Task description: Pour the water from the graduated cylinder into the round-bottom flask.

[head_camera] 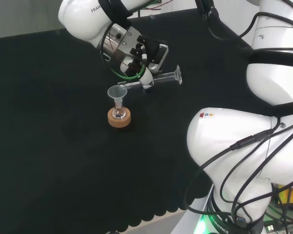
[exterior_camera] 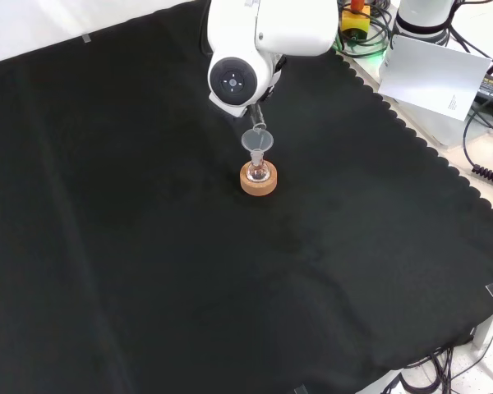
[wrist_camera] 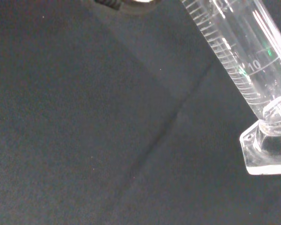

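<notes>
While the head view shows fingers point(head_camera: 145, 80) gripping the tipped graduated cylinder point(head_camera: 158, 79) over the funnel point(head_camera: 117, 92), the front view hides them.

Even light, glare on cylinder point(wrist_camera: 253, 61)

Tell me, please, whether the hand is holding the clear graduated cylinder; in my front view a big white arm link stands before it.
Observer: Yes; in the head view the black and white hand is curled round the clear graduated cylinder.
Operator: How far is it tipped?
Observer: Nearly level, with its mouth over the clear funnel in the round-bottom flask on the cork ring.
Operator: Is its foot free?
Observer: Yes; the wrist view shows the foot in the air above the black cloth.
</notes>
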Robot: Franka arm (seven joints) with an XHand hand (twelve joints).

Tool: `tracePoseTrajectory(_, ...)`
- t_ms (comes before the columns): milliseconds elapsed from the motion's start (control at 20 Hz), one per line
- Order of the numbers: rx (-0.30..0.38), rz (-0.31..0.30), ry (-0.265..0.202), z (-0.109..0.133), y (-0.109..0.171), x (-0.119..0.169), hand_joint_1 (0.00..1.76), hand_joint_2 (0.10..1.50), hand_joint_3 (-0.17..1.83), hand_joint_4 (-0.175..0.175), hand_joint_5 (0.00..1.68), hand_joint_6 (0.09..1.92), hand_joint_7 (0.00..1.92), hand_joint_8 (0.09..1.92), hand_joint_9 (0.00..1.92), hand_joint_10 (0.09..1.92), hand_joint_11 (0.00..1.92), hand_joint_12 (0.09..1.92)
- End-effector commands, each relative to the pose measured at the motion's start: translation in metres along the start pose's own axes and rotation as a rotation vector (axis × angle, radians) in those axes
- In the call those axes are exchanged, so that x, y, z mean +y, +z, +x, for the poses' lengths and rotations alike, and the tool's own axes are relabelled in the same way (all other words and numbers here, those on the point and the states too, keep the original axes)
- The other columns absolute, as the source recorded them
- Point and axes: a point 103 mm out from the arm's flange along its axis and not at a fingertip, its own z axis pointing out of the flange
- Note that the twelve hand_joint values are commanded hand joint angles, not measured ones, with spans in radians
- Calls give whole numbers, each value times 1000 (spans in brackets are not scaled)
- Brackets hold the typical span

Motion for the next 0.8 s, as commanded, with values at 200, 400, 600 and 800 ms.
tracePoseTrajectory(200,4,-9,-10,0,0,1,1112,1064,-13,50,1112,810,1490,156,1620,87,1418,648)
tracePoseTrajectory(400,34,-46,-16,-3,3,-1,1112,1064,-13,50,1112,810,1490,154,1620,87,1419,647)
tracePoseTrajectory(600,61,-90,-25,-6,6,-5,1112,1064,-13,50,1112,811,1491,153,1620,87,1419,647)
tracePoseTrajectory(800,138,-177,-53,-12,10,-9,1112,1064,-13,50,1112,811,1492,152,1620,87,1418,646)
